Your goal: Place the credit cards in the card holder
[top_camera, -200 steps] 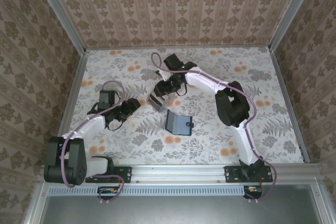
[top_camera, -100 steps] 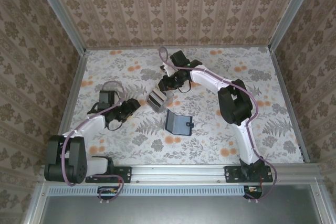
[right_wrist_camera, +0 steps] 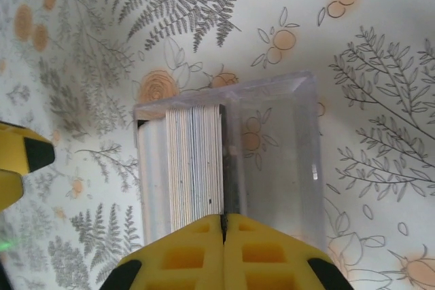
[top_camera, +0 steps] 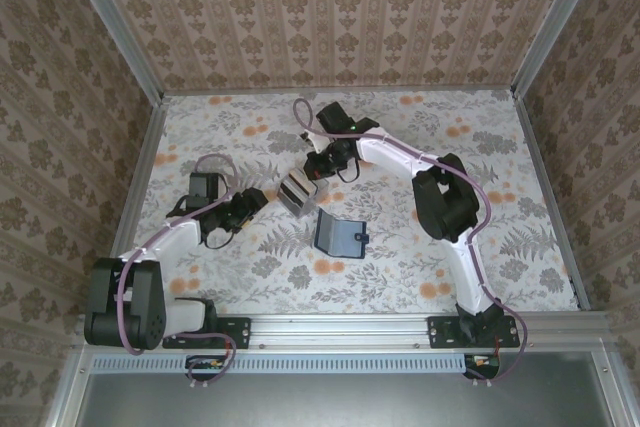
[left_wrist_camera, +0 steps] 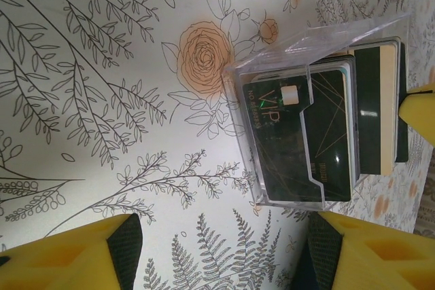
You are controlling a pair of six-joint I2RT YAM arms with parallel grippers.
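Edge-on from the right wrist, the credit cards (right_wrist_camera: 196,164) are just pale and dark stripes packed in the left half of the clear card holder (right_wrist_camera: 272,147), which rests on the floral surface (left_wrist_camera: 81,100). The right end effector (right_wrist_camera: 223,225) sits at the holder's near rim with its fingers pressed flat together. A dark card edge runs straight up to the seam, but I can't tell if it's pinched. The left end effector (left_wrist_camera: 221,236) is spread wide, holding nothing, just short of the holder. From there I read "VIP" on the front dark card (left_wrist_camera: 285,140); the smaller print is illegible. From above, a dark folded piece (top_camera: 338,234) lies nearby, hard to identify.
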